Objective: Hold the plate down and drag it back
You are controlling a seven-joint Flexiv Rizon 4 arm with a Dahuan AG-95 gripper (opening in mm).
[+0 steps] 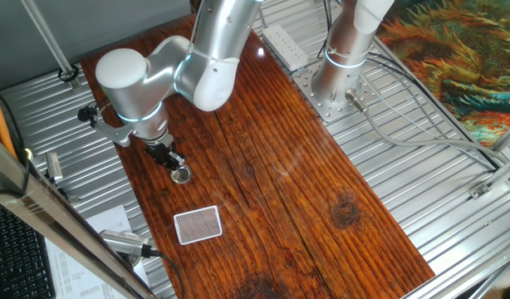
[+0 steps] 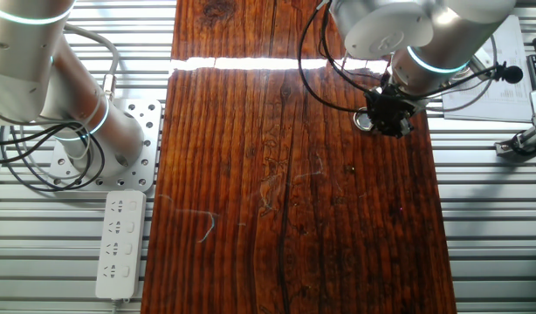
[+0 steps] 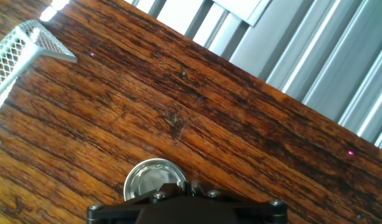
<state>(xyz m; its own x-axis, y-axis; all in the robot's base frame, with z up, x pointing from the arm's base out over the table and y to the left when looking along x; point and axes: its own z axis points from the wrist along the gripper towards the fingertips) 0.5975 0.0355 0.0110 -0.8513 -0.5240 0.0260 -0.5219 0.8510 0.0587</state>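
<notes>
The plate [image 1: 182, 174] is a small shiny silver disc lying on the dark wooden table [image 1: 305, 208], near its left edge. My gripper [image 1: 174, 161] stands right over it, fingers drawn together with the tips down at the plate's far left rim; I cannot see any gap between them. In the hand view the plate [image 3: 146, 178] shows at the bottom, half covered by the black gripper [image 3: 181, 188]. In the other fixed view the plate's rim [image 2: 362, 120] peeks out left of the gripper [image 2: 392, 120].
A white wire-mesh rack stands on the table in front of the plate, and also shows in the hand view [image 3: 20, 53]. A white power strip [image 1: 284, 46] and the arm's base [image 1: 338, 83] stand at the far side. Ribbed metal surrounds the table.
</notes>
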